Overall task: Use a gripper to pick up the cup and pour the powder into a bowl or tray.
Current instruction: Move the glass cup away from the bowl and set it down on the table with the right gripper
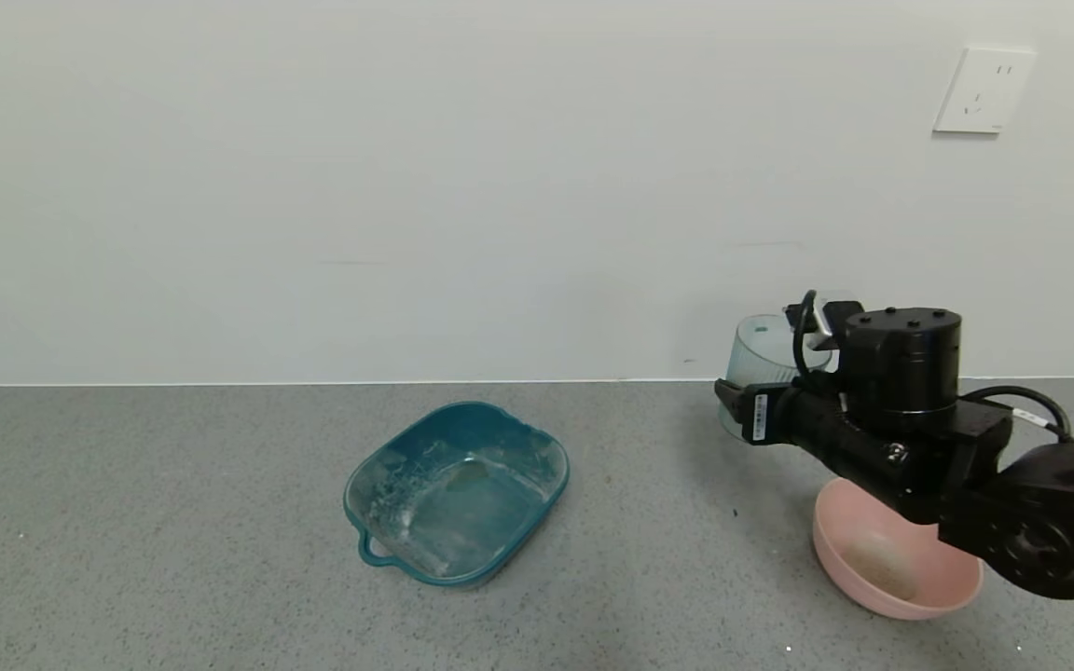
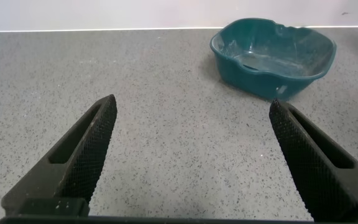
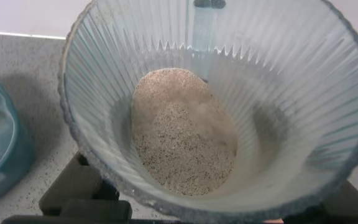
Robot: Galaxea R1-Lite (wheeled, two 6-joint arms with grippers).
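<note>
Right gripper grasping cup with powder near pink bowl; left gripper released

Ribbed clear cup held aloft, tilted, powder inside. Pink bowl on counter below, near it.

The right gripper is reaching in from the right, raised above the counter with its jaws clamping the cup. The left gripper is hovering above the counter, its jaws spread wide.
</note>
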